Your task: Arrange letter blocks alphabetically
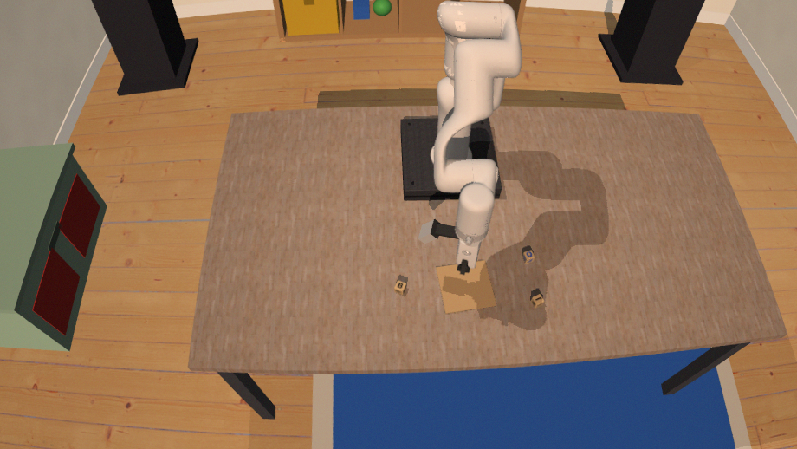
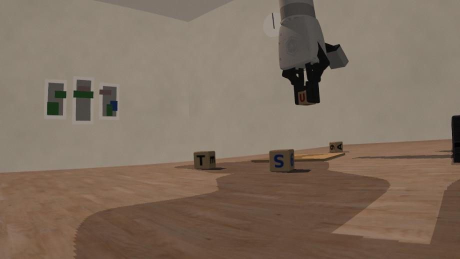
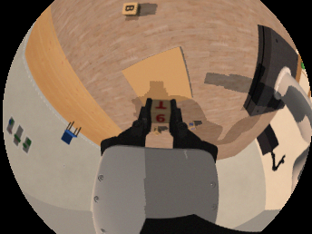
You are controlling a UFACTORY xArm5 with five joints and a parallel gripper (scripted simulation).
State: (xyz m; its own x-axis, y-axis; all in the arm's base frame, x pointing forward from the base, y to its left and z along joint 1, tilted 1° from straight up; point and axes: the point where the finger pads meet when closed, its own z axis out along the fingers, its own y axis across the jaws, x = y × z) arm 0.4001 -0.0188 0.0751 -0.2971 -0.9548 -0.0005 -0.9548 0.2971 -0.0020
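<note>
My gripper is shut on a block with red marks, held well above the mat. This block shows a U in the exterior view, and a T and a 9 in the wrist view. The mat lies flat. A block with a black B on top lies off the mat on its left in the top view. A blue-marked block and a black-marked block lie off it on the right; their top marks are too small to read.
The black robot base plate is at the back of the table. The arm's shadow covers part of the mat and the table around the two right-hand blocks. The table's front edge lies beyond the mat, away from the base.
</note>
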